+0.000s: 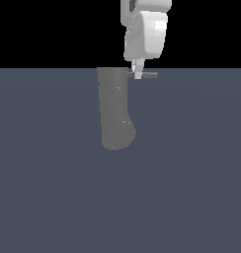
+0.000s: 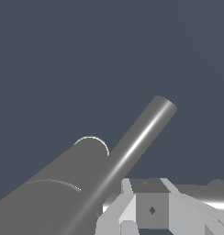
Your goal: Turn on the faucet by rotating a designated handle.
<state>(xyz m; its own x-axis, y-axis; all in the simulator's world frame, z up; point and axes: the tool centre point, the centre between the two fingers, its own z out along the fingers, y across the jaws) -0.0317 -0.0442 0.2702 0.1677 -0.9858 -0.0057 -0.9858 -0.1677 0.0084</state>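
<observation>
The faucet is a thick matte grey cylinder with a rounded bent end at its lower part. The handle, a thin grey rod, sticks out from the faucet's top toward the exterior view's right. My white gripper hangs straight down over it, its narrow fingertips together and level with the rod close to the faucet body. In the wrist view the wide faucet lies beside the slimmer shiny handle, and the gripper sits right next to that rod, not around it. Nothing is held.
A flat blue-grey floor spreads around the faucet on all sides, with black background above it. No other objects show in either view.
</observation>
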